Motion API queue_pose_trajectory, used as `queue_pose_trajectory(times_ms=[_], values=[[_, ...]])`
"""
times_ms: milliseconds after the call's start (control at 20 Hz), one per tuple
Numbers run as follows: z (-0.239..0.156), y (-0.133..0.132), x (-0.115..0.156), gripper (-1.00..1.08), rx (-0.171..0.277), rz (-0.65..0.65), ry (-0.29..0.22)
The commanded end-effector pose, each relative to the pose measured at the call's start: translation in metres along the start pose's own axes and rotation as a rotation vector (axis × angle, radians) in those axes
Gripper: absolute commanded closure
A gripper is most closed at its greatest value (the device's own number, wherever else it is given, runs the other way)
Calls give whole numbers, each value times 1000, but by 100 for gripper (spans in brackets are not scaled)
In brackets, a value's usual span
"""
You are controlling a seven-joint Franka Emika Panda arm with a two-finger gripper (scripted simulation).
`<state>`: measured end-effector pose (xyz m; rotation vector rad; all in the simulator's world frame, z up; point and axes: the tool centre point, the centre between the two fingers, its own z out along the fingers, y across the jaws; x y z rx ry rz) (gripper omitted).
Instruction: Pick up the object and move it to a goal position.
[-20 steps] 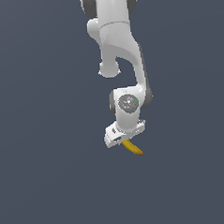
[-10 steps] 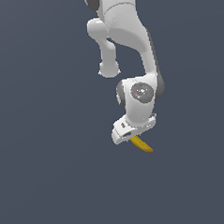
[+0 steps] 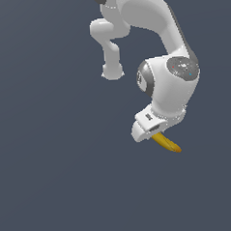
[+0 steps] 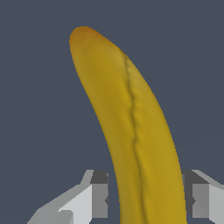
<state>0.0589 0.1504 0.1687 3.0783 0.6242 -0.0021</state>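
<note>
I have the banana (image 4: 135, 140) clamped between the fingers of the gripper (image 4: 146, 199), one on each side of the fruit, and it hangs in the air under the arm, so the pick looks done. What's left, I judge, is carrying it to the goal, which isn't marked. No table edges or containers show.

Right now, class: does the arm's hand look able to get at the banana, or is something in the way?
Yes, apparently: the hand already grips the banana, a finger on each side, and nothing else is visible around it.
</note>
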Motion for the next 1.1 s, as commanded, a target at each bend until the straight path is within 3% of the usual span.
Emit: queue_pose_trajectory(times_ms=[0, 500, 1050], values=[[-23, -11, 10, 108, 0, 0, 1], [-74, -36, 36, 108, 0, 0, 1], [-83, -40, 41, 108, 0, 0, 1]])
